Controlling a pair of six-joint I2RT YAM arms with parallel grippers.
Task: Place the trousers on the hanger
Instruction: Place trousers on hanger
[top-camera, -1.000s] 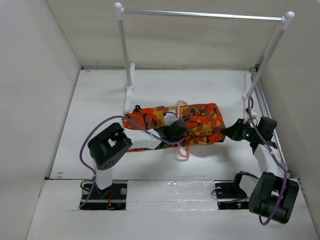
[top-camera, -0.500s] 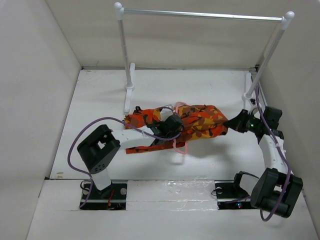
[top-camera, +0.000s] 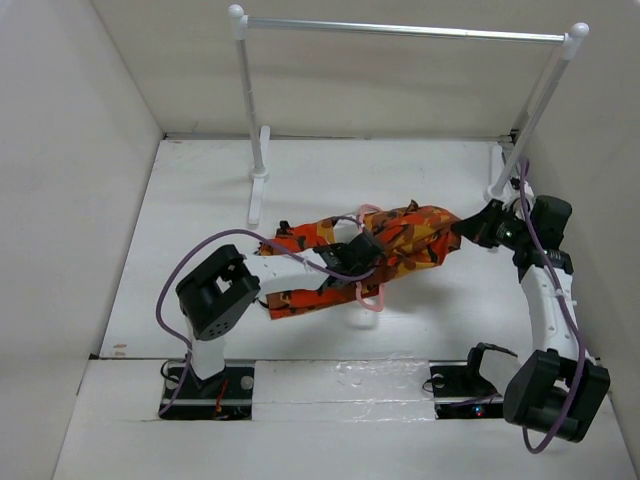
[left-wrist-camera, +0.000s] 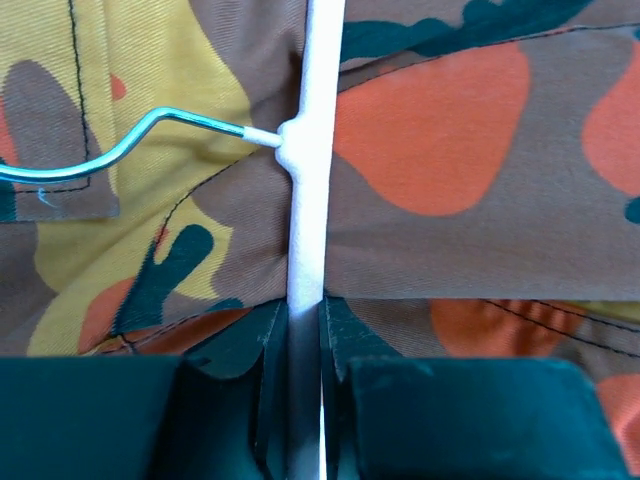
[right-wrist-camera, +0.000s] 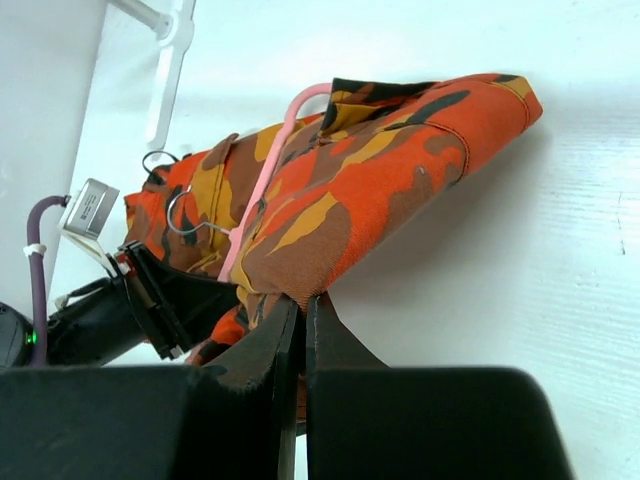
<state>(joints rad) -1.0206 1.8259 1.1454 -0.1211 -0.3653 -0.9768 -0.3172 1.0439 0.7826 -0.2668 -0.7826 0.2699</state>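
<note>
Top external view: the trousers (top-camera: 400, 235) lie bunched in front of the rack (top-camera: 400, 30), about midway between its posts, and are drawn out between the two hands. The left hand (top-camera: 360, 255) sits at the middle of the bundle, in front of the rack's midspan. The right hand (top-camera: 470, 228) is at the bundle's right end, just in front of the foot of the right post.

Left wrist view: the left hand's jaws are pinched tight on the pale bar of the hanger (left-wrist-camera: 305, 200). Its metal hook (left-wrist-camera: 150, 125) curves off over the print. From above, a pink end of the hanger shows on the side of the cloth away from the rack.

Right wrist view: the right hand's jaws are closed on a folded edge of the trousers. The cloth appears to hang clear of the bench (top-camera: 200, 200) at that end, though the shadow leaves it uncertain.
</note>
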